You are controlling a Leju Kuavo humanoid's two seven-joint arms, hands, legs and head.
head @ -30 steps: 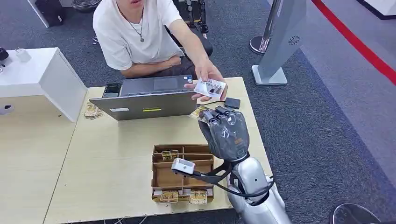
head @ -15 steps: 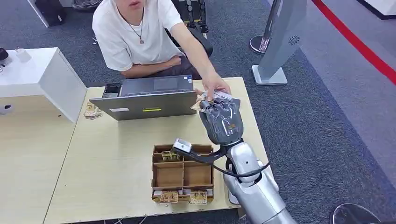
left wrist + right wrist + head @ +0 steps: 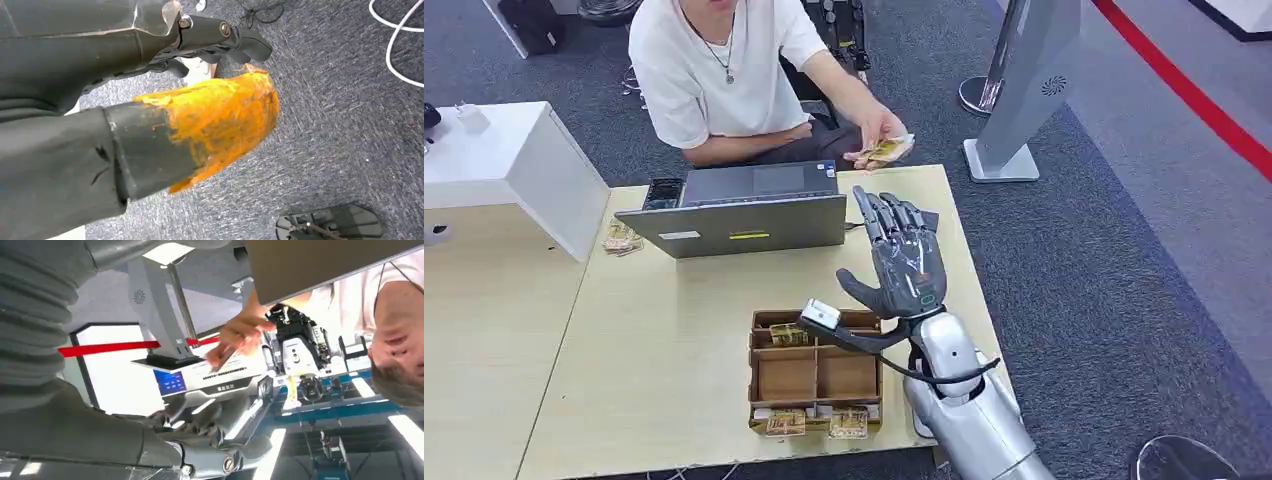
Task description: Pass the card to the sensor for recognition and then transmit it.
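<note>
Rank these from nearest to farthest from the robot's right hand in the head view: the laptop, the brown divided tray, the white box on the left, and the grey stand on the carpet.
From the right hand:
1. Brown divided tray, just below it on the table.
2. Laptop, to its left, near the person; close to the tray's distance, so that order is loose.
3. Grey stand, on the carpet beyond the table.
4. White box, far left.

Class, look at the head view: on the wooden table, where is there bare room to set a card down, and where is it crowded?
Widest bare patch: the table left of the compartment tray, in front of the laptop. A narrower strip lies between laptop and tray. Crowded: the far right corner, where the right hand hovers open, and the tray's near edge, lined with cards.
</note>
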